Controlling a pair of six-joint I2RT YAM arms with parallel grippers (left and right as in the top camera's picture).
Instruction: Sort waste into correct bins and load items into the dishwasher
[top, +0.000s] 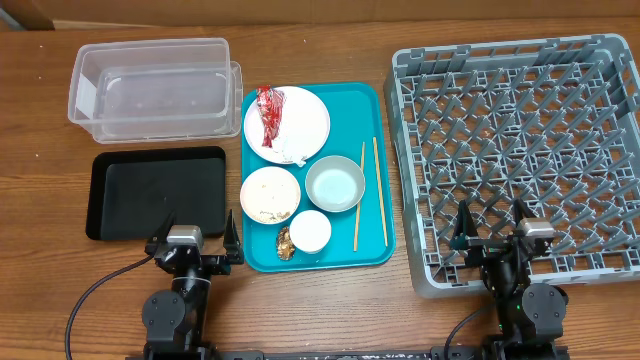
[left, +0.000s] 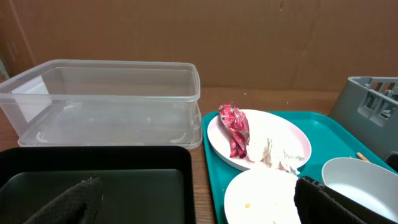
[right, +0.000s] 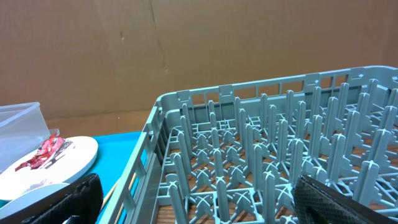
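On the teal tray (top: 372, 110) a white plate (top: 305, 118) carries a red wrapper (top: 270, 112) and a crumpled napkin (top: 297, 150). In front of it stand a bowl with rice scraps (top: 269, 194), a pale bowl (top: 335, 183) and a small cup (top: 310, 231), with a brown lump (top: 285, 242) beside the cup. Two chopsticks (top: 380, 190) lie at the tray's right side. The clear tub (top: 150, 88) and black tray (top: 155, 192) sit left, the grey dish rack (top: 520, 140) right. My left gripper (top: 197, 232) (left: 199, 205) is open and empty by the black tray. My right gripper (top: 492, 225) (right: 199, 199) is open over the rack's near edge.
Brown cardboard walls stand behind the wooden table. Both arm bases sit at the table's front edge. The rack (right: 273, 143) is full of upright pegs. In the left wrist view the wrapper (left: 235, 129) lies on the plate (left: 286, 140) just ahead to the right.
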